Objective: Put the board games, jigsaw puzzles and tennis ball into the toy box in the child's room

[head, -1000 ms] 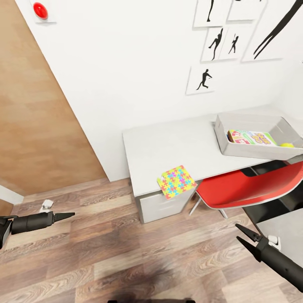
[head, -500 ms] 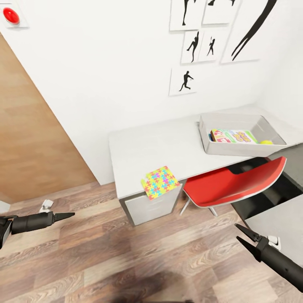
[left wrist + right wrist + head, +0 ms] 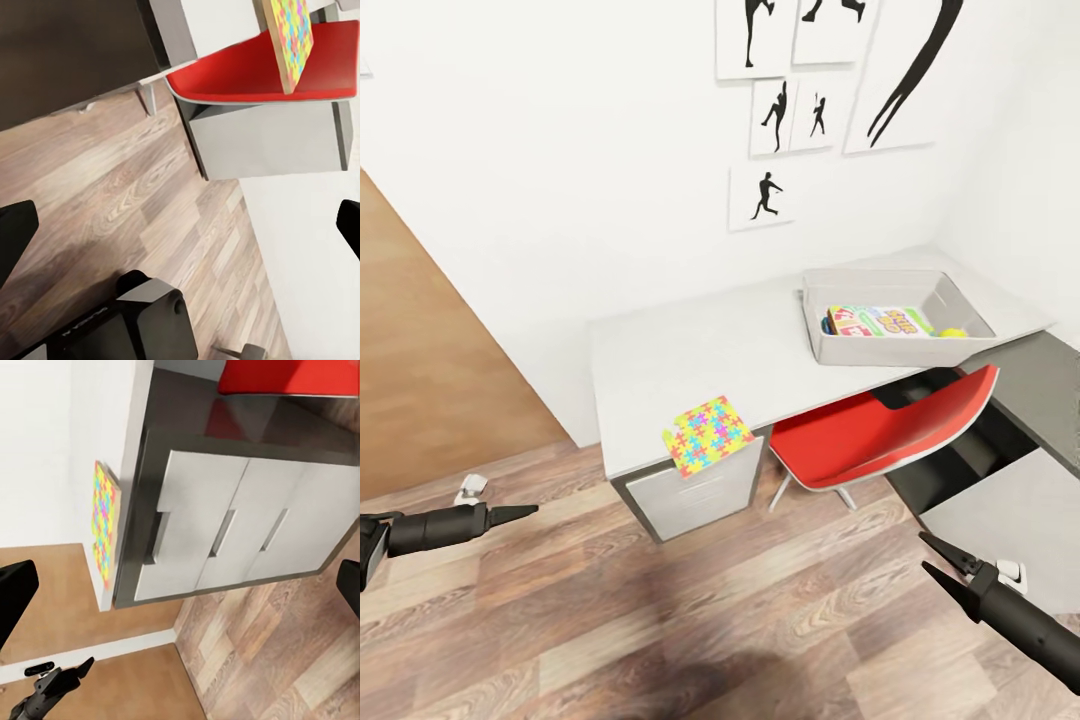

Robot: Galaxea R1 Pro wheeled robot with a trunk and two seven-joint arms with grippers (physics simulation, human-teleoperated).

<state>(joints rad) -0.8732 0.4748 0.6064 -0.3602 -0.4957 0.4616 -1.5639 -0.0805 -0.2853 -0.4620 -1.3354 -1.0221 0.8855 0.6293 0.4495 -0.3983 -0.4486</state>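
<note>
Both grippers, left [image 3: 525, 513] and right [image 3: 932, 558], hang released and empty over open floor [image 3: 690, 610]. One puzzle [image 3: 708, 436] overhangs the table's [image 3: 660, 360] front edge. Near its far right corner, the toy box [image 3: 860, 348] holds a game box [image 3: 880, 321] and ball [image 3: 954, 332].

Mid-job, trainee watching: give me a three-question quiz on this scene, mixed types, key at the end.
1. True or false: the jigsaw puzzle lies wholly on the table.
2. Which is in the toy box? A) red chair B) tennis ball C) door
3. Fill in: the left gripper and right gripper hang over the ____.

Key: 1 false, it overhangs the front edge. 2 B, beside a board game. 3 floor; neither holds anything.
</note>
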